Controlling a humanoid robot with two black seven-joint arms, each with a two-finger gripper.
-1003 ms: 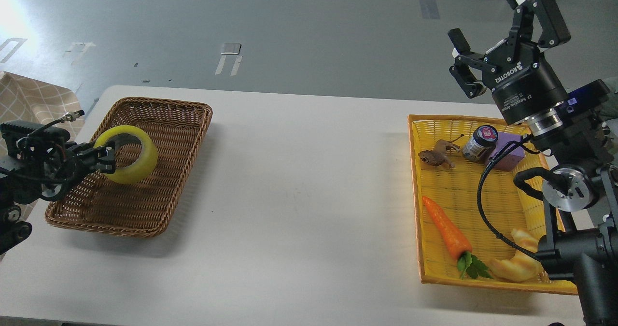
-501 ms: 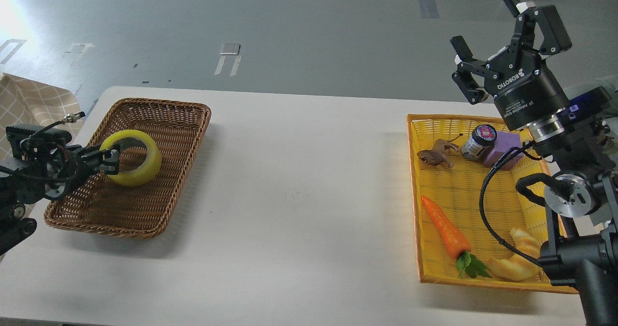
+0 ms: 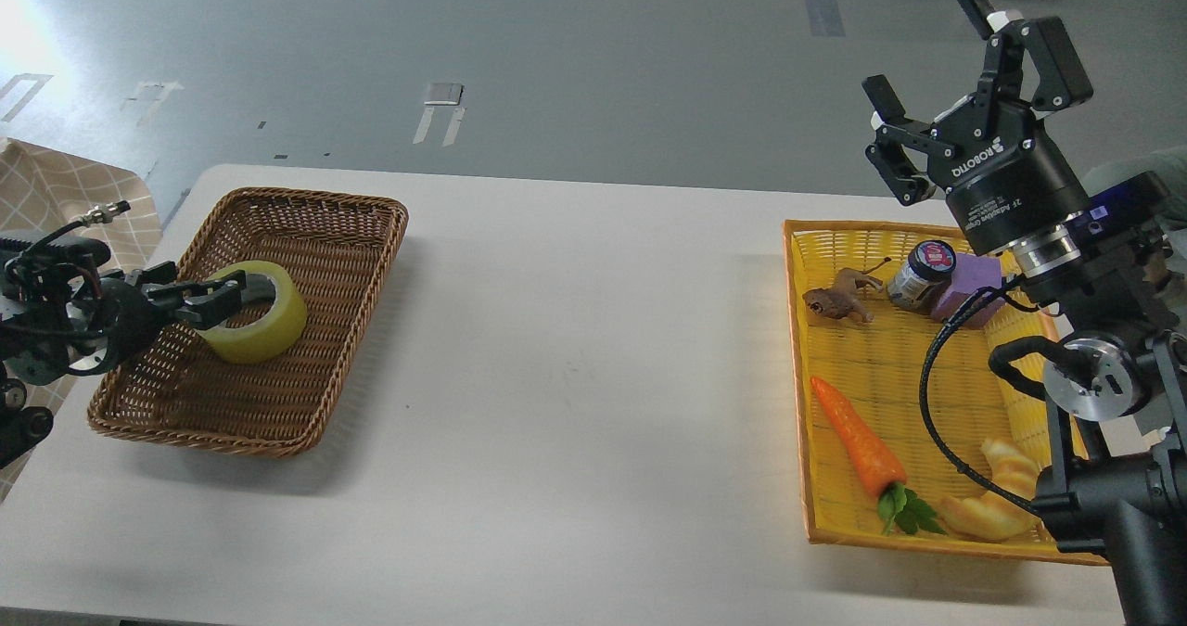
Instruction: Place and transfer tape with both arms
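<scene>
Tape, one wide roll of translucent yellow packing tape with a pale grey-white core (image 3: 252,312), sits in the brown wicker basket (image 3: 306,236) at about nine o'clock on the white table (image 3: 575,376), looking as if it rests on the basket's woven floor near the left wall. The left gripper (image 3: 218,299) reaches in from the left edge with its two fingers spread open across the roll's near wall, one seemingly inside the core hole and one outside, so it reads as having let go of the roll. By my judgement the step in hand is the placing: the roll is down, or very nearly so, in the basket. The next move calls for drawing the arm back clear of the rim without tipping the roll. The right gripper (image 3: 946,79), at about two o'clock, is raised above the yellow plastic tray (image 3: 802,385) with its fingers spread apart and holding nothing. Counted: one roll, two containers, two grippers. The tray holds one orange toy carrot (image 3: 858,440), one yellowish croissant (image 3: 997,505), one brown animal figure (image 3: 839,300), one dark-lidded jar (image 3: 921,275) and one purple block (image 3: 969,292).
</scene>
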